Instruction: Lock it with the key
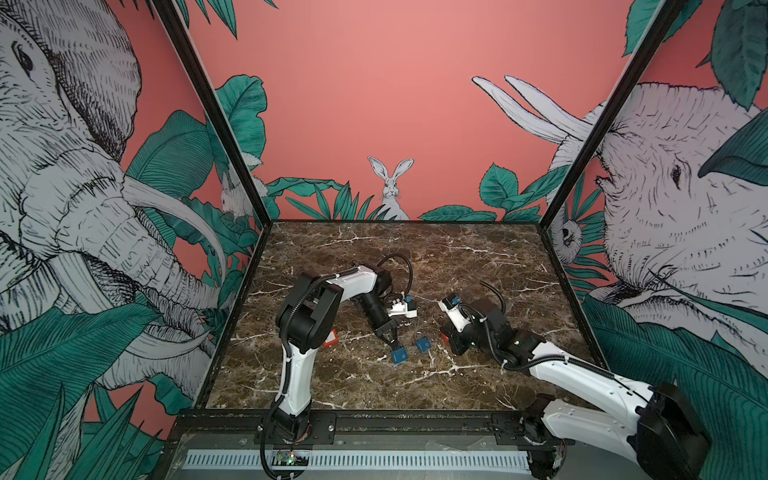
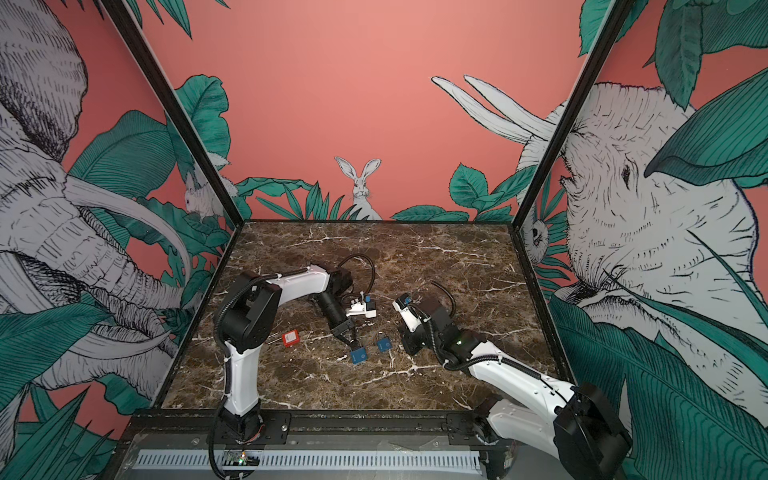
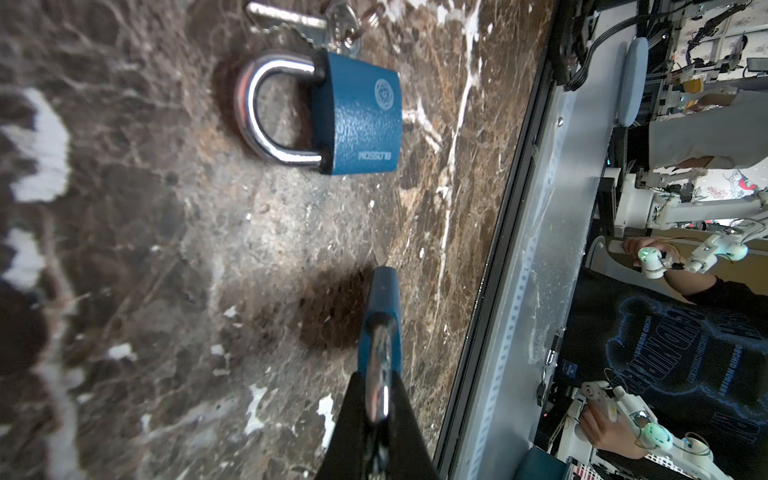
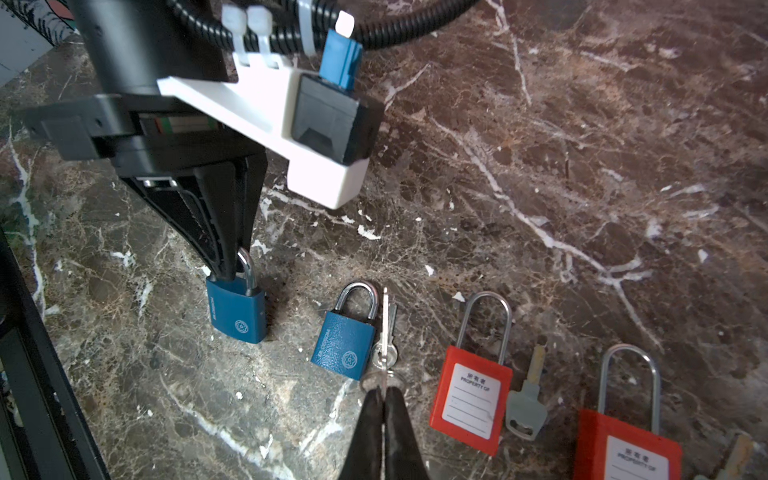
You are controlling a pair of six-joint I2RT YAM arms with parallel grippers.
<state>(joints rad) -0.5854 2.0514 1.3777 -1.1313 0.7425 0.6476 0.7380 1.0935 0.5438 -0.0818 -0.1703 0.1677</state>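
A blue padlock (image 4: 237, 309) is hanging by its polished steel shackle from the left claw (image 4: 230, 266), near the middle of the desk (image 1: 374, 249) and slightly toward 6 o'clock in both top views. The claw's black fingers are clenching the shackle. The padlock's textured, painted body is tilting with its lower edge at the marble, though contact cannot be made out.

The left arm (image 1: 297, 370) is rising from the 7 o'clock edge, folding at a high elbow and turning its wrist down toward the desk.

Just beside the held padlock, at its 2 o'clock, a second blue padlock (image 1: 424, 345) is lying flat. Its shackle is seated at both ends, and an emblem and lettering are stamped on its face. Slim silver keys (image 4: 386, 328) are lying along its side on a wire key ring (image 4: 376, 379).

The right claw (image 4: 384, 390) is pressing its tapered black fingers together at that ring; whether the ring is pinched cannot be told. The right arm (image 1: 582, 374) is stretching low from the 5 o'clock corner toward the centre.

Under the right wrist, at 3 o'clock of the keys, a red padlock (image 4: 471, 395) and a larger red padlock (image 4: 627, 453) are lying flat. Both have white labels and long thin shackles, and a grey-headed key (image 4: 525, 407) is lying between them.

A lone red padlock (image 2: 291, 337) is sitting well apart at 9 o'clock on the dark, white-veined marble.
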